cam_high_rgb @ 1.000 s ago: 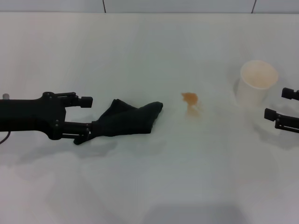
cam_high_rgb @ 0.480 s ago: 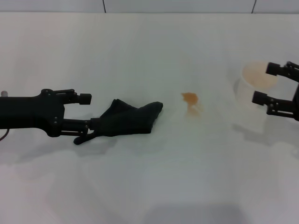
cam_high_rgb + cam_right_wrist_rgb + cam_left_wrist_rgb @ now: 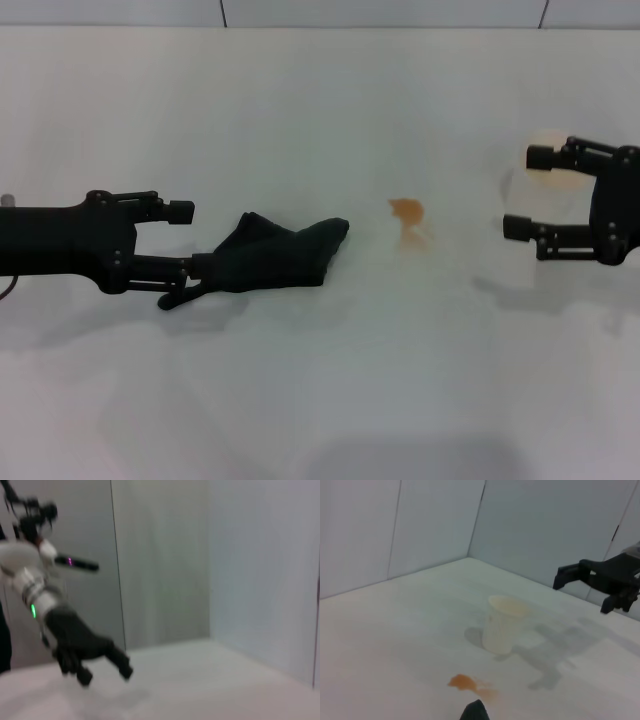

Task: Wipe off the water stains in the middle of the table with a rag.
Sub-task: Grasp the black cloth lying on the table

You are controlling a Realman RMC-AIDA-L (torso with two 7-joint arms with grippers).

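Right hand (image 3: 524, 192) hides, seemingly, part of the cup (image 3: 545, 180)

The water stains (image 3: 408, 220) lie on the table (image 3: 320, 380), about midway across it. To their left, near but apart, lies the rag (image 3: 270, 255), its pointed corner toward them. The left gripper (image 3: 185, 240) is left of the rag, its fingers spread at the rag's left end. Right of the stains stands a cup (image 3: 540, 190); the right gripper (image 3: 530, 192) hovers near it, fingers apart.
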